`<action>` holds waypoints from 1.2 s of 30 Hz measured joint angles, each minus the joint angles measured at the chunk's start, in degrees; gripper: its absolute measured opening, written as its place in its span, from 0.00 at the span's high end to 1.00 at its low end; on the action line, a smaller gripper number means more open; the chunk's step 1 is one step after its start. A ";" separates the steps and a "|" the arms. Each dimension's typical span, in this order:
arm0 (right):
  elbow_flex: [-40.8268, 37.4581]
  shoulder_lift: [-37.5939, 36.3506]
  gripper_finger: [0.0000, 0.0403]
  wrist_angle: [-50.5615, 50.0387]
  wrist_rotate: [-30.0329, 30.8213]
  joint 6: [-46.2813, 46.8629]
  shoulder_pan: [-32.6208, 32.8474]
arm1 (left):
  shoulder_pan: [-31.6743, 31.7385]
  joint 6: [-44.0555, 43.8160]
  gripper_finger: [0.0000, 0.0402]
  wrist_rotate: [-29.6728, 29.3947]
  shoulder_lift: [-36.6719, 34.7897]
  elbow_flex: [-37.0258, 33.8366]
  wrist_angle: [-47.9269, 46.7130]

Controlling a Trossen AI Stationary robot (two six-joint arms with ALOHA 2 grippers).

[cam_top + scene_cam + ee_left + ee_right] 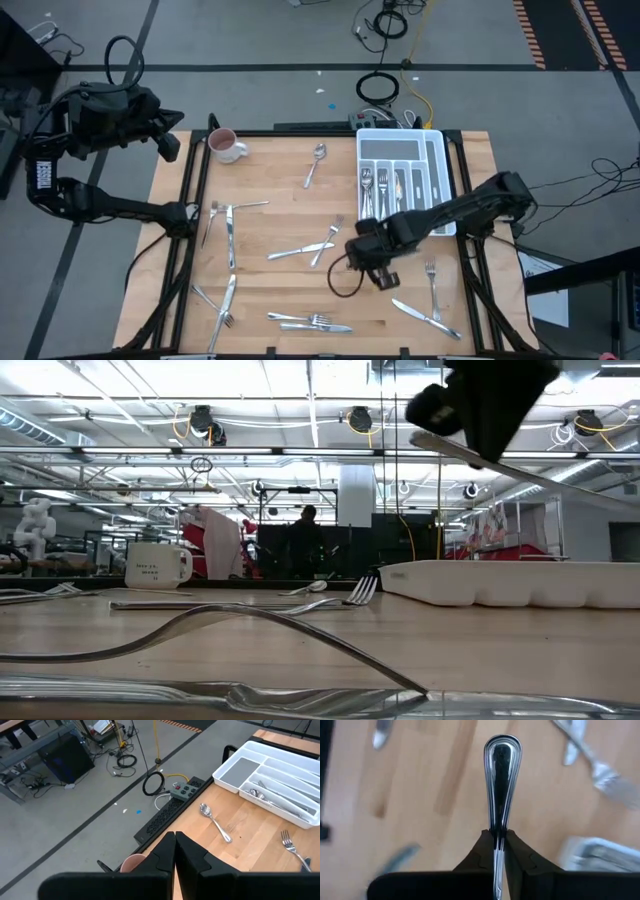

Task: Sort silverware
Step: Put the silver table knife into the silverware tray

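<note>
Where cutlery (300,250) lies: wooden table (280,185).

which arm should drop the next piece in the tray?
Right. Its pincer is shut on a utensil handle beside the tray; the left pincer is shut, empty, by the mug.

— Where does the silverware (300,250) lie?

— Mostly loose on the wood in front of the tray (436,152). A spoon (316,163) sits alone just beside the tray's left wall. A crossed fork and knife (322,243) lie off its near-left corner, and a fork (432,278) and a knife (425,316) lie nearer the front.

— Any already in the tray?

— Yes, several shiny pieces lie lengthwise in its slots.

— And the one in the air?

— A slim handle (502,780), rounded at the end, is pinched in the right gripper (498,851) above the table, tilted.
</note>
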 joint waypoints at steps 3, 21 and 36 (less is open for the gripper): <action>1.62 -0.05 1.00 -6.31 2.10 -9.66 -2.55 | -0.01 -0.01 0.97 0.00 0.00 0.00 0.00; 1.52 -0.07 1.00 -26.06 15.59 -64.97 -18.79 | -0.02 -4.39 0.97 0.00 0.00 0.00 0.00; -16.93 -1.07 1.00 -18.72 21.38 -72.36 -21.35 | 0.00 -7.74 0.97 -0.02 0.00 0.00 0.00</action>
